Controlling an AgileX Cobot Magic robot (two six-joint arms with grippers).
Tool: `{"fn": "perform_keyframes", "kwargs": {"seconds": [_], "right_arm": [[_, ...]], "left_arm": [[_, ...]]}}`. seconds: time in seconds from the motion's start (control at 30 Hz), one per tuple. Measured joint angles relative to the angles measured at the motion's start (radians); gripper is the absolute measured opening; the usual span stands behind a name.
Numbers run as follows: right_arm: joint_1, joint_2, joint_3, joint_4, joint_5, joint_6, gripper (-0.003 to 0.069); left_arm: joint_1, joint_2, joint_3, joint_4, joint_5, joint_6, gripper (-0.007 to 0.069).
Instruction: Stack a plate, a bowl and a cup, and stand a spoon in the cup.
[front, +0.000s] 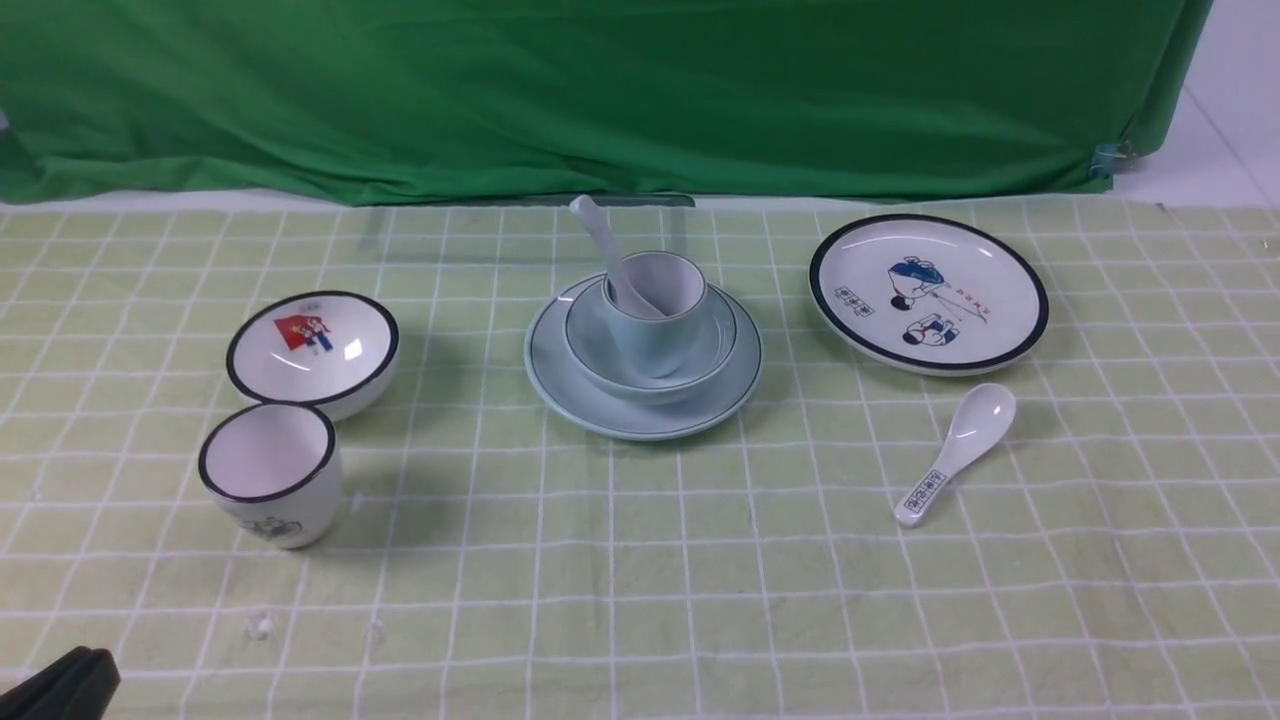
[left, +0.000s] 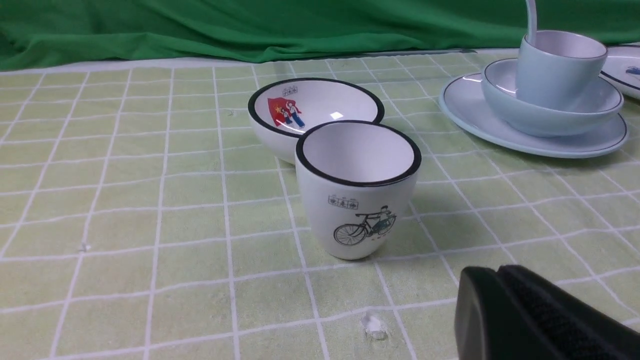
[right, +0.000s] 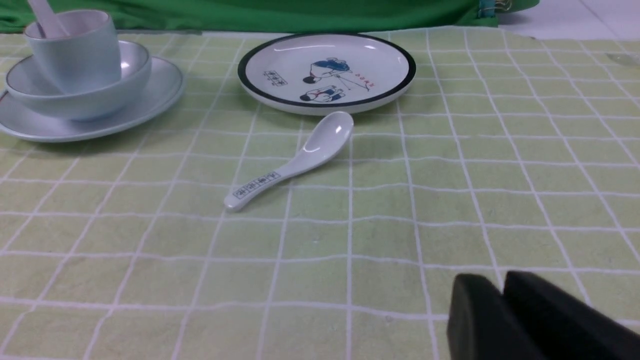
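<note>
The pale blue-green plate (front: 590, 395) lies mid-table with the pale bowl (front: 600, 365) on it. The pale blue cup (front: 665, 330) stands in the bowl. The plain white spoon (front: 605, 250) stands in the cup, handle leaning up to the left. The stack also shows in the left wrist view, with plate (left: 465, 112) and cup (left: 555, 72), and in the right wrist view, with cup (right: 80, 55). My left gripper (front: 85, 668) is shut and empty at the near left corner; it also shows in the left wrist view (left: 497, 272). My right gripper (right: 502, 284) is partly open and empty, low over the cloth.
A white black-rimmed bowl with a red picture (front: 313, 350) and a white black-rimmed cup (front: 270, 470) stand at the left. A white black-rimmed cartoon plate (front: 928, 290) and a marked-handle spoon (front: 955, 450) lie at the right. A green backdrop hangs behind.
</note>
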Motion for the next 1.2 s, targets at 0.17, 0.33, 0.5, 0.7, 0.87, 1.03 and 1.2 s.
{"fn": "perform_keyframes", "kwargs": {"seconds": [0.17, 0.33, 0.5, 0.7, 0.87, 1.03, 1.2], "right_arm": [[0.0, 0.0, 0.0, 0.0, 0.0, 0.0, 0.0125], [0.0, 0.0, 0.0, 0.001, 0.0, 0.0, 0.0137], [0.0, 0.0, 0.0, 0.001, 0.0, 0.0, 0.0146], [0.0, 0.0, 0.0, 0.001, 0.0, 0.0, 0.0156], [0.0, 0.0, 0.0, 0.001, 0.0, 0.0, 0.0166], [0.0, 0.0, 0.0, 0.001, 0.0, 0.0, 0.0177], [0.0, 0.0, 0.0, 0.001, 0.0, 0.0, 0.0191]], "left_arm": [[0.0, 0.0, 0.0, 0.0, 0.0, 0.001, -0.0029], [0.0, 0.0, 0.0, 0.01, 0.0, 0.001, -0.0029], [0.0, 0.0, 0.0, 0.013, 0.0, 0.002, -0.0029], [0.0, 0.0, 0.0, 0.014, 0.0, 0.001, -0.0029], [0.0, 0.0, 0.0, 0.014, 0.0, 0.001, -0.0029], [0.0, 0.0, 0.0, 0.014, 0.0, 0.001, -0.0029], [0.0, 0.0, 0.0, 0.014, 0.0, 0.001, -0.0029]]}}
